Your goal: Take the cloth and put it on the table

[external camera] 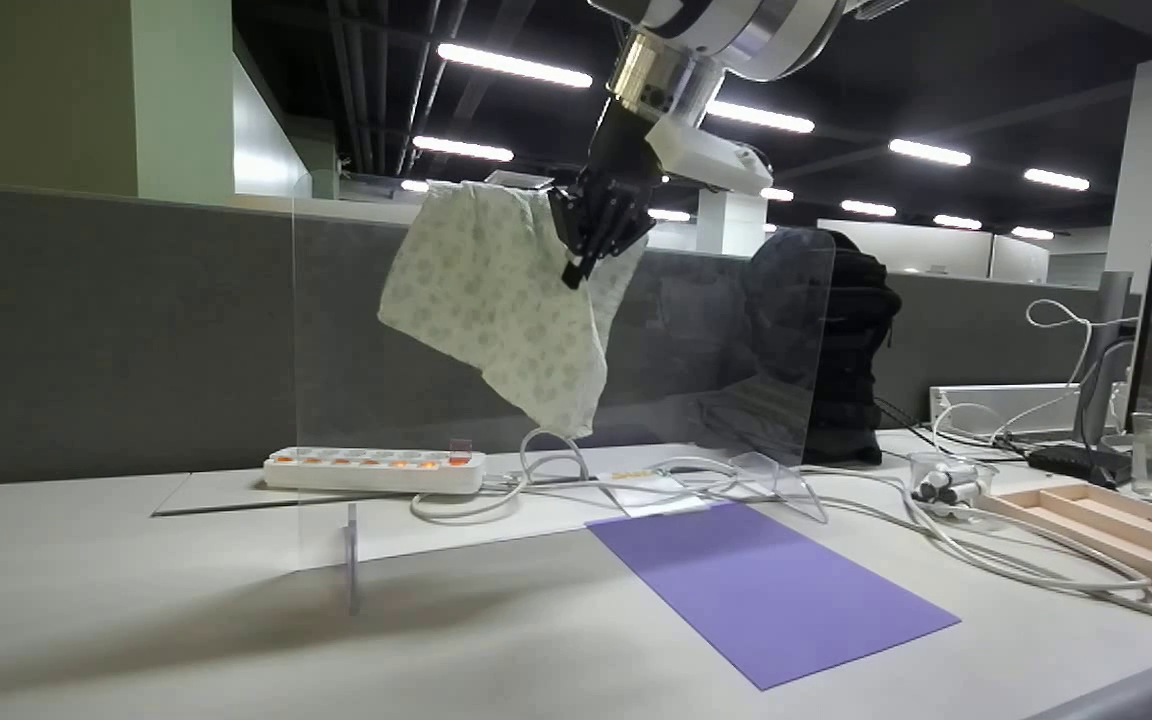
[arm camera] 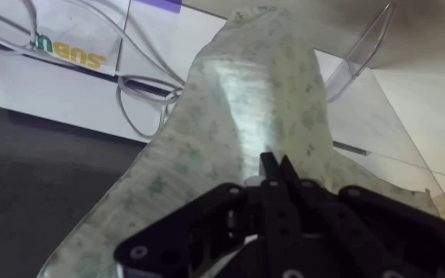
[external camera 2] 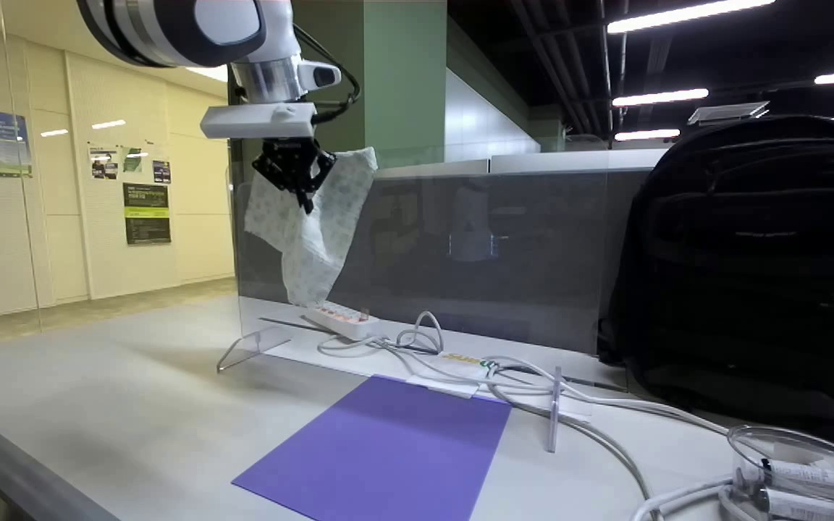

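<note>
The cloth (external camera: pixel 491 290) is cream with faint speckles. It hangs wrinkled over the top of a clear upright panel, its lower corner above the table (external camera: pixel 496 650). It also shows in an exterior view (external camera 2: pixel 330 239) and fills the middle of the wrist view (arm camera: pixel 195 154). My gripper (external camera: pixel 577 272) points down at the cloth's upper part, and it also shows in an exterior view (external camera 2: pixel 306 202). In the wrist view its fingertips (arm camera: pixel 277 157) are nearly together, with a raised fold of cloth running into them. The exact pinch point is partly hidden by the fingers.
The clear panel (external camera: pixel 706 330) stands on small feet across the table. A purple mat (external camera: pixel 776 590) lies in front. A power strip (external camera: pixel 376 471) and loose cables are behind. A black backpack (external camera 2: pixel 750 275), a clear cup with bottles (external camera: pixel 951 485) and a wooden tray (external camera: pixel 1116 535) stand to the side.
</note>
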`<control>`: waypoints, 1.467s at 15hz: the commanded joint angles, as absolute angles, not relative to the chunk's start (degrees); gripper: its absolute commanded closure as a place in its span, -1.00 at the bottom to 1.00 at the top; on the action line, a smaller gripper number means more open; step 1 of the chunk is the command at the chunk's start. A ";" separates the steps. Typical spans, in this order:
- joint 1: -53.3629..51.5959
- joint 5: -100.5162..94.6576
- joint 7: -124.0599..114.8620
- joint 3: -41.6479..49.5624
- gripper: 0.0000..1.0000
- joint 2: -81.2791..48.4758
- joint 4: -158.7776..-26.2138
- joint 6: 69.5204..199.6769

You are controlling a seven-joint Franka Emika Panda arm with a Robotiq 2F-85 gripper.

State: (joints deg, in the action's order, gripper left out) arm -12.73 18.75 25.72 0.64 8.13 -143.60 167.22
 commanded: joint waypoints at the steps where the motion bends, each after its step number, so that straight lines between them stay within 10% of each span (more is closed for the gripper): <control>1: -10.99 16.06 25.98 1.58 0.99 10.76 -145.41 158.58; 10: -2.26 4.50 20.66 2.12 0.99 11.00 -150.99 146.75; 11: -1.61 3.78 19.85 2.23 0.46 10.93 -151.34 146.23; 22: -0.07 2.78 14.65 2.10 -0.93 12.95 -151.42 142.87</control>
State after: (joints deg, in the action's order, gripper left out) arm -0.33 4.59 18.22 2.45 10.33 -151.09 144.19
